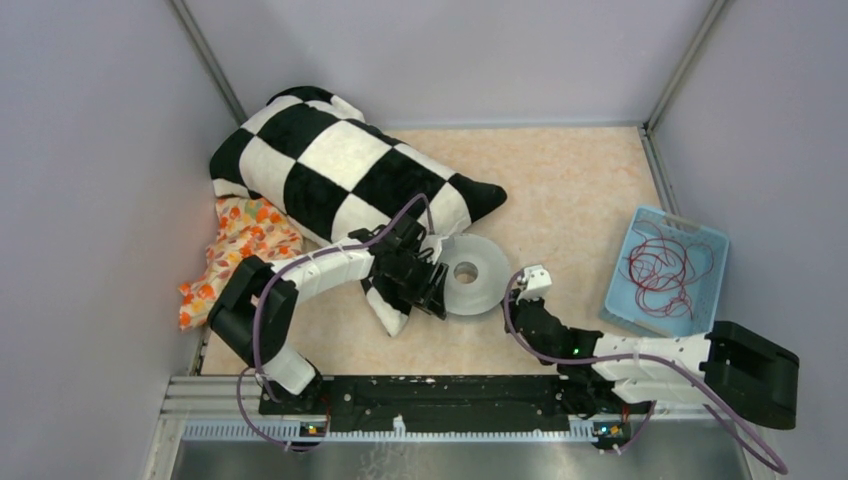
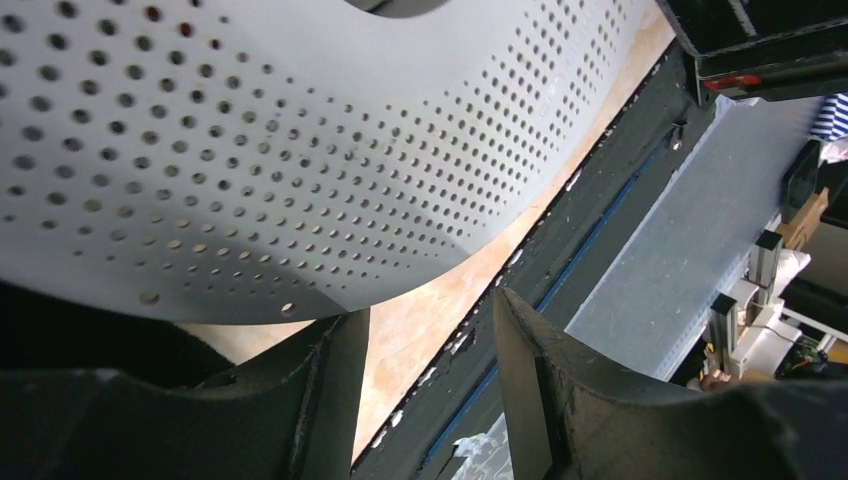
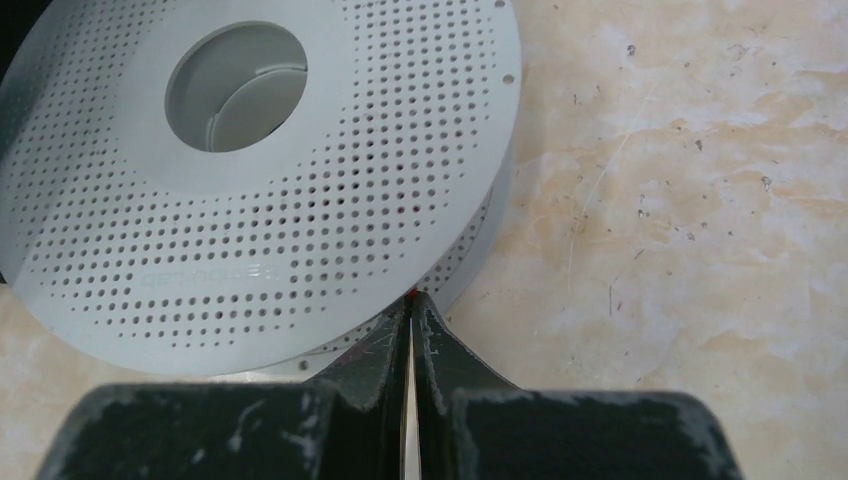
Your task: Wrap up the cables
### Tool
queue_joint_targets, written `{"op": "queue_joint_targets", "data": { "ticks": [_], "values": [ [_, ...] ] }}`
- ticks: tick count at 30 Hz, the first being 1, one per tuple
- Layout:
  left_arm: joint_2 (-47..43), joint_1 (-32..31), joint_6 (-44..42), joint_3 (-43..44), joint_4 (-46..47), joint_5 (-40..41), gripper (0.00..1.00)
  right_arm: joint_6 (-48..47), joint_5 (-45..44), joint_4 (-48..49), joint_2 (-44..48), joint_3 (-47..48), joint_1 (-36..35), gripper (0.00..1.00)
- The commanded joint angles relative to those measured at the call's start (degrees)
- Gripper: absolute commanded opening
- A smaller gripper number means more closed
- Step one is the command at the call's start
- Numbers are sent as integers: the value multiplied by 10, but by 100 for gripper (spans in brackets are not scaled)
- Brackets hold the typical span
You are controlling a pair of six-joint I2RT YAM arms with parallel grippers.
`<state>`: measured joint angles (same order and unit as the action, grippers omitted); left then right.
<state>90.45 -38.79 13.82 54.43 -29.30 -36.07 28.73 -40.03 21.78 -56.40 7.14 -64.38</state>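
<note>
Cable wrapping: spool attended, some red cable already on it.

Top view: the other cables (image 1: 665, 268) lie tangled in the blue tray (image 1: 622, 285) by the table's (image 1: 580, 190) right edge, well apart from the spool (image 1: 487, 288) mid-table. My left claw (image 1: 432, 285) is at its left rim, my right claw (image 1: 533, 280) just beside its right. Left wrist view: fingers (image 2: 330, 400) parted, bare table between them. Right wrist view: claw clenched, tips at the rim; a red speck there is too small to name. Judgement: next, keep working the cable at the spool.
</note>
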Motion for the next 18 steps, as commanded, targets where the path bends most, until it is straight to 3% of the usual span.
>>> {"op": "queue_joint_targets", "data": {
  "ticks": [1,12,18],
  "values": [
    [16,-14,0,34,44,-33,55,14,-1,17,-30,47,-6,2],
    [49,-25,-1,73,66,-41,55,24,21,7,-73,87,-6,23],
    [72,-32,4,90,86,-46,54,33,12,-49,-59,104,-6,26]
  ]
}}
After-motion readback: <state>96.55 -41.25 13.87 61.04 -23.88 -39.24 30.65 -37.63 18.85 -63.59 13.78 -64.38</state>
